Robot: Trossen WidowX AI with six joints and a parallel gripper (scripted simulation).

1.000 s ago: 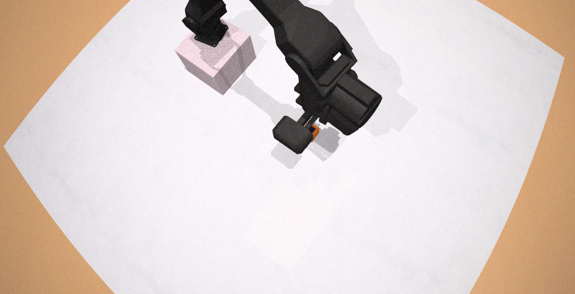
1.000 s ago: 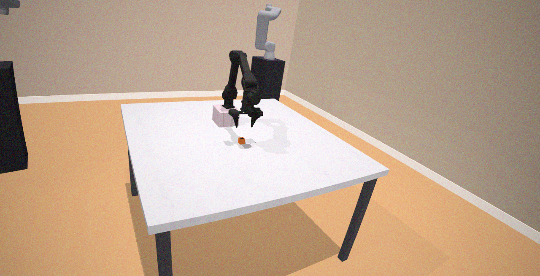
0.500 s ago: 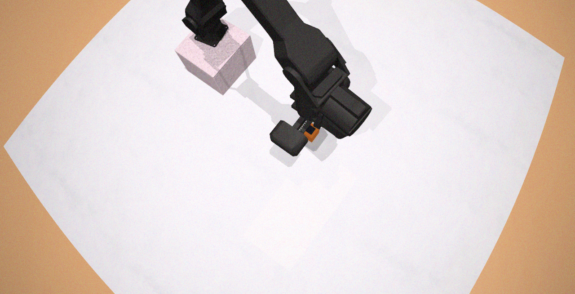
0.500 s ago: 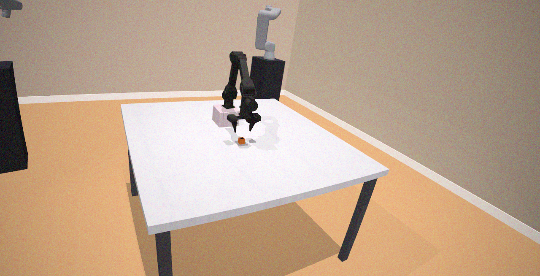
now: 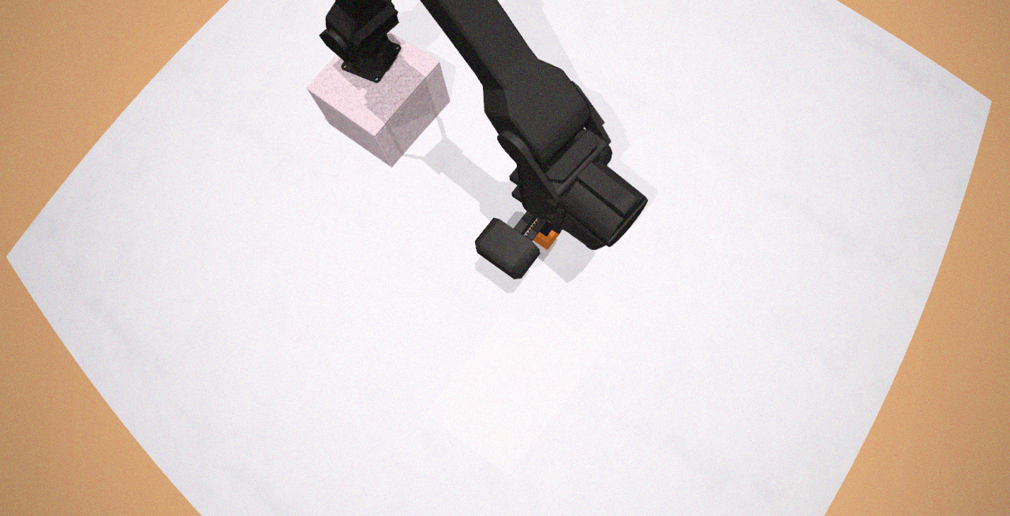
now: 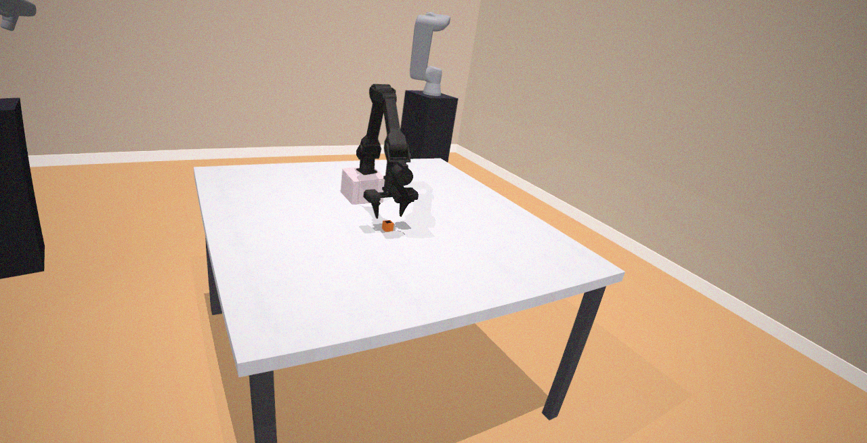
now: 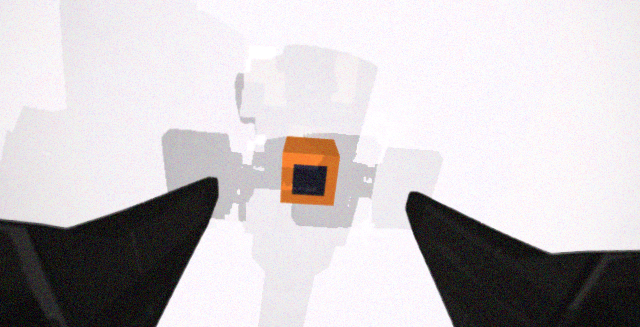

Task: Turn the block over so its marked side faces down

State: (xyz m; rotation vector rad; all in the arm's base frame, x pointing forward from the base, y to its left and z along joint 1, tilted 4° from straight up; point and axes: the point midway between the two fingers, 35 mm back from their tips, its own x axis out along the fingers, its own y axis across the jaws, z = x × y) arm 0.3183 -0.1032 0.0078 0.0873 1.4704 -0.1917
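The orange block rests on the white table. Its dark square mark faces up. My gripper is open and points down, with its fingertips a little above the block. In the wrist view the block lies between the two fingertips, touching neither, slightly nearer the left one. In the top view the gripper and arm hide the fingertips and much of the block.
The pink speckled base carries the arm at the back of the table. Grey arms stand on dark pedestals beyond the table.
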